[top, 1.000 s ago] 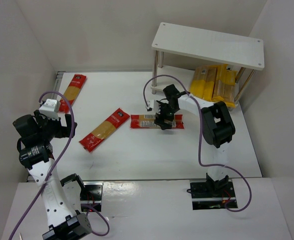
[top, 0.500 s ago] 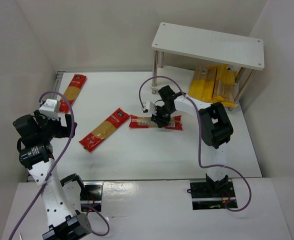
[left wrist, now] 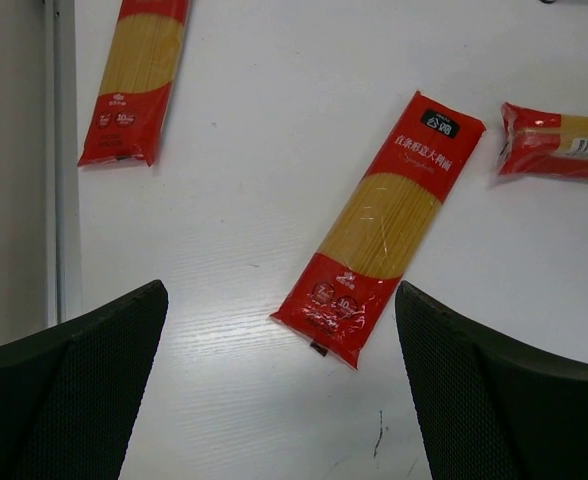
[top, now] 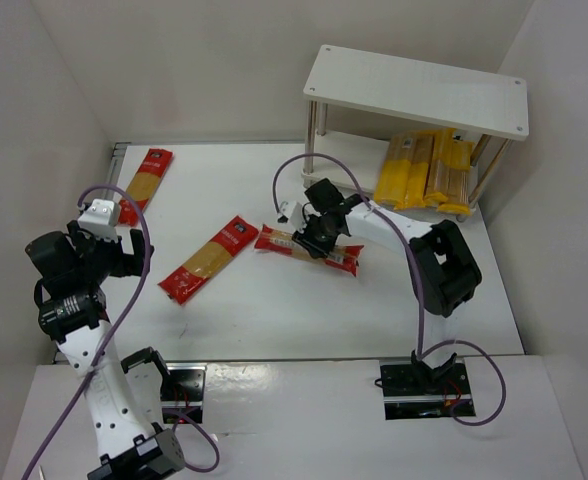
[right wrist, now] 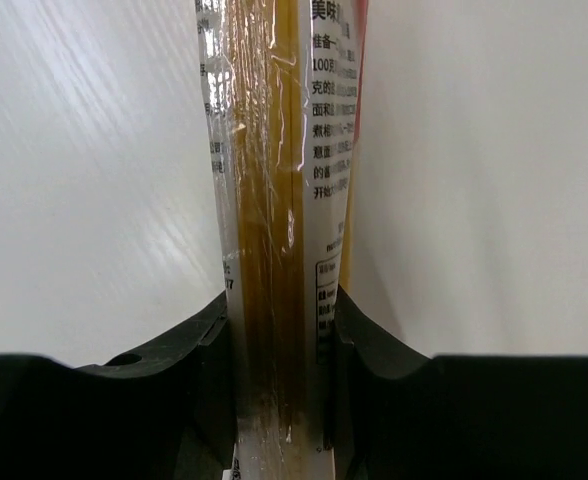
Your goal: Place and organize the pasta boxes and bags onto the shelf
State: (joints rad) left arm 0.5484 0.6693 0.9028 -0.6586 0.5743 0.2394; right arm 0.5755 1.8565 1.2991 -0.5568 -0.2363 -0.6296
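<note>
My right gripper (top: 312, 240) is shut on the middle of a red-ended spaghetti bag (top: 342, 258), which lies slanted near the table's centre; in the right wrist view both fingers press the bag (right wrist: 274, 200) from each side. A second red bag (top: 209, 258) lies diagonally left of it, also seen as the bag (left wrist: 384, 225) ahead of my open left gripper (left wrist: 279, 390). A third red bag (top: 146, 183) rests at the far left. Yellow packs (top: 424, 170) lie on the lower tier of the white shelf (top: 414, 90). My left gripper (top: 124, 250) hovers at the left, holding nothing.
White walls close in on the left, back and right. The shelf's thin legs (top: 310, 150) stand at the back right. A purple cable (top: 304, 165) loops above the right arm. A metal strip (left wrist: 62, 160) runs along the table's left edge.
The right gripper closed on the middle red bag and turned it, so its right end now points lower. The left arm stayed put.
</note>
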